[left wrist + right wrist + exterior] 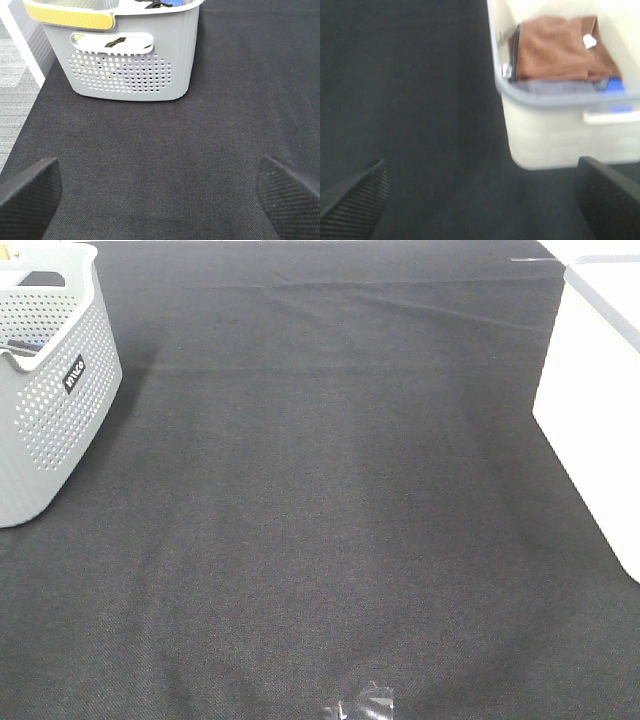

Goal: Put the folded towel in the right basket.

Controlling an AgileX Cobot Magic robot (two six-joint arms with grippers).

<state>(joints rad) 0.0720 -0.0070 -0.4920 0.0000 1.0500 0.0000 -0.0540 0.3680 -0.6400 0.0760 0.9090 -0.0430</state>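
Observation:
A folded brown towel (560, 50) lies inside the white right basket (555, 135), on top of other folded cloth; it shows only in the right wrist view. The same basket (600, 410) stands at the right edge of the exterior high view, its inside hidden there. My right gripper (485, 200) is open and empty, above the black cloth beside the basket. My left gripper (160, 195) is open and empty, facing the grey left basket (130, 60). Neither arm shows in the exterior high view.
The grey perforated basket (50, 370) stands at the far left of the black table cloth (320, 520). It holds a yellow item (70, 17) and dark things. A small clear plastic scrap (360, 705) lies at the front edge.

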